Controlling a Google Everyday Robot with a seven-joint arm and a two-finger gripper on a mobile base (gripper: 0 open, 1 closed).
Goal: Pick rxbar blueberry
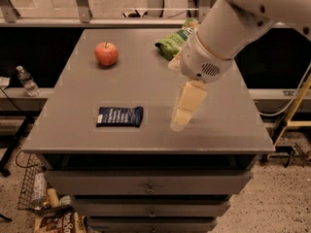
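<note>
**A:** While the arm [233, 28] reaches in over the back-right corner of the desk [223, 125], where does the claw [179, 121] sit?

**B:** It hangs over the front half of the desk, a little right of the middle, with its pale tip pointing down toward the front edge. I see nothing gripped in it. I cannot say whether the tip touches the desk top.

**A:** How wide is it?

**B:** It is fully open.

**A:** And the rxbar blueberry [119, 116]?

**B:** It lies flat near the front edge, toward the front-left corner. Its long side runs along that edge and the white print faces up. It is apart from the claw, on the side of the front-left corner.

**A:** Does anything stand between them?

**B:** Only bare desk top. The red apple [106, 54] sits upright near the back-left corner. The green snack bag [174, 40] lies at the back edge, right of the middle, partly hidden behind the arm. Both are well apart from the bar.

**A:** What is around the desk?

**B:** Drawers [148, 183] run below the front edge. A water bottle [26, 80] stands on a ledge beyond the left edge. A wire basket [30, 194] sits on the floor under the front-left corner.
</note>
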